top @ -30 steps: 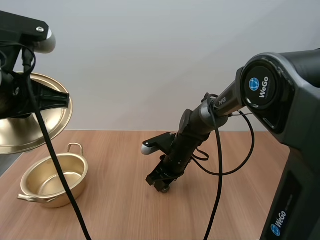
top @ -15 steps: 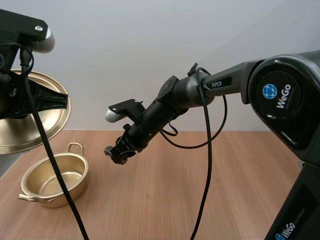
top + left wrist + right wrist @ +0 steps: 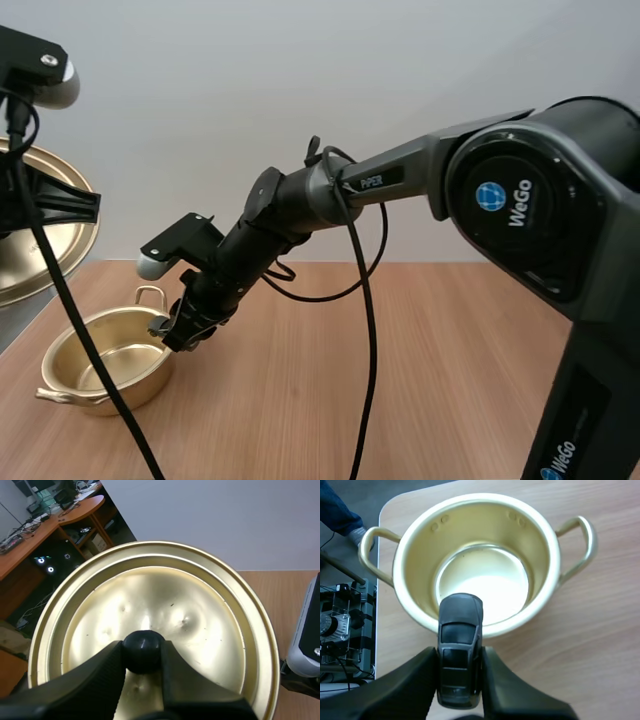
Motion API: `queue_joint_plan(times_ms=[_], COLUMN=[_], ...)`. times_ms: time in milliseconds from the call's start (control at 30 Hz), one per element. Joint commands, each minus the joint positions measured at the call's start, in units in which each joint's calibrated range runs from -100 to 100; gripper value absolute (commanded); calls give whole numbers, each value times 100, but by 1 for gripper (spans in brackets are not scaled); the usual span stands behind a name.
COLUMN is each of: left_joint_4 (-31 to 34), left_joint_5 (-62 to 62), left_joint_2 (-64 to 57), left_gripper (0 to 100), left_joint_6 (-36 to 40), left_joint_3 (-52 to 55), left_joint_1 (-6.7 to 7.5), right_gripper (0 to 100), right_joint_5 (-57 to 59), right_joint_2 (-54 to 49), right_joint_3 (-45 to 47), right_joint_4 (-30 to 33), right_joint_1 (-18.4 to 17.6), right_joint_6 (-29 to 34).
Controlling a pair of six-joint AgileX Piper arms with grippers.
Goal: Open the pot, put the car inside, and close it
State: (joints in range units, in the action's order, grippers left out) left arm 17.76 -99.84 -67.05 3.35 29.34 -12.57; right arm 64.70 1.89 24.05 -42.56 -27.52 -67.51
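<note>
Right jaws pinch car above pot.

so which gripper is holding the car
The right gripper: it pinches the dark car over the rim of the open pot. The left gripper is shut on the black knob of the lid instead.

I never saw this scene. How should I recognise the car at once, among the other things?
Find the wooden table and, on its left side, the open gold pot. Just above the pot's rim, the right end effector pinches the car between its two black fingers. It is small and dark grey with windows, whereas the pot and the lid are shiny gold.
</note>
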Motion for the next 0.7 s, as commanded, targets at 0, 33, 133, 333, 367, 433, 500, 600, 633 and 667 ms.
queue_joint_plan(times_ms=[0, 33, 133, 333, 367, 433, 500, 600, 633, 667], left_joint_4=[19, 31, 31, 31, 31, 31, 31, 31, 31, 31], left_joint_5=[-16, -16, -16, -16, -16, -16, -16, -16, -16, -16], left_joint_2=[-36, -61, -61, -61, -61, -61, -61, -61, -61, -61], left_gripper=[0, 0, 0, 0, 0, 0, 0, 0, 0, 0], left_joint_6=[3, 3, 3, 13, 28, 40, 58, 58, 58, 58], left_joint_3=[-117, -202, -456, -517, -517, -517, -517, -517, -517, -517], left_joint_1=[-2, -2, -2, -2, -2, -2, -2, -2, -2, -2], right_gripper=[0, 0, 0, 0, 0, 0, 0, 0, 0, 0], right_joint_5=[6, 6, 6, 87, 111, 124, 124, 124, 124, 124], right_joint_2=[101, 166, 357, 714, 770, 841, 907, 966, 1030, 1061], right_joint_3=[-216, -315, -532, -882, -942, -1067, -1150, -1275, -1350, -1406], right_joint_4=[-10, -10, -10, 1, 38, 134, 219, 251, 251, 270], right_joint_1=[-5, -5, -5, -49, -75, -148, -227, -326, -365, -385], right_joint_6=[2, 2, 2, -37, -48, -48, -48, -48, -36, -36])
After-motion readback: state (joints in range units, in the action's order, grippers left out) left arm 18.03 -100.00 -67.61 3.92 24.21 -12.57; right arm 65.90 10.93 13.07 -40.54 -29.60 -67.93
